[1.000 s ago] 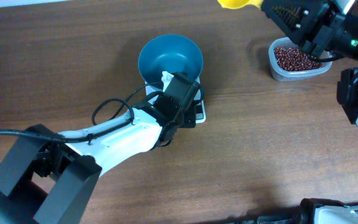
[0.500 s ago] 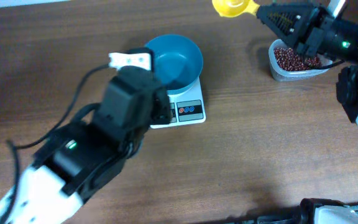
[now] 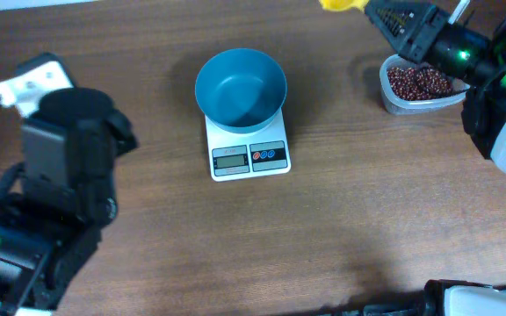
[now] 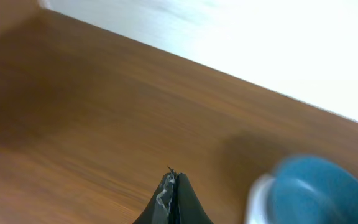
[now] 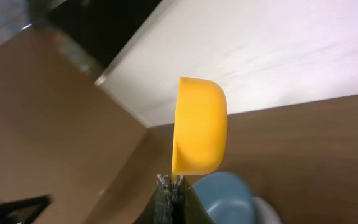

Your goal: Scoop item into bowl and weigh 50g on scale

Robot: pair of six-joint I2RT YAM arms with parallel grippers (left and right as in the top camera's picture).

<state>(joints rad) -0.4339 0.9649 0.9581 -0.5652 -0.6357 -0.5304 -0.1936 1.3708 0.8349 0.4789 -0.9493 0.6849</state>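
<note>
The blue bowl [image 3: 241, 86] stands empty on the white scale [image 3: 249, 154] at mid-table; both show blurred in the left wrist view, bowl [image 4: 319, 190] on scale [image 4: 257, 199]. The bowl also shows in the right wrist view [image 5: 225, 196]. Red-brown beans [image 3: 418, 82] fill a clear tub [image 3: 402, 104] at the back right. My right gripper [image 3: 369, 5] is shut on a yellow scoop [image 3: 341, 3], seen in the right wrist view [image 5: 197, 127] held above the fingertips [image 5: 170, 182]. My left gripper [image 4: 171, 177] is shut and empty, over bare table at the far left.
The left arm's black body [image 3: 60, 175] covers the table's left side. The right arm [image 3: 490, 61] reaches over the tub at the back right. A white wall runs behind the table's far edge [image 4: 229, 74].
My left arm has pulled back from the bowl and scale to the far left of the table, leaving them uncovered. The right gripper with the scoop has shifted slightly right and back.
</note>
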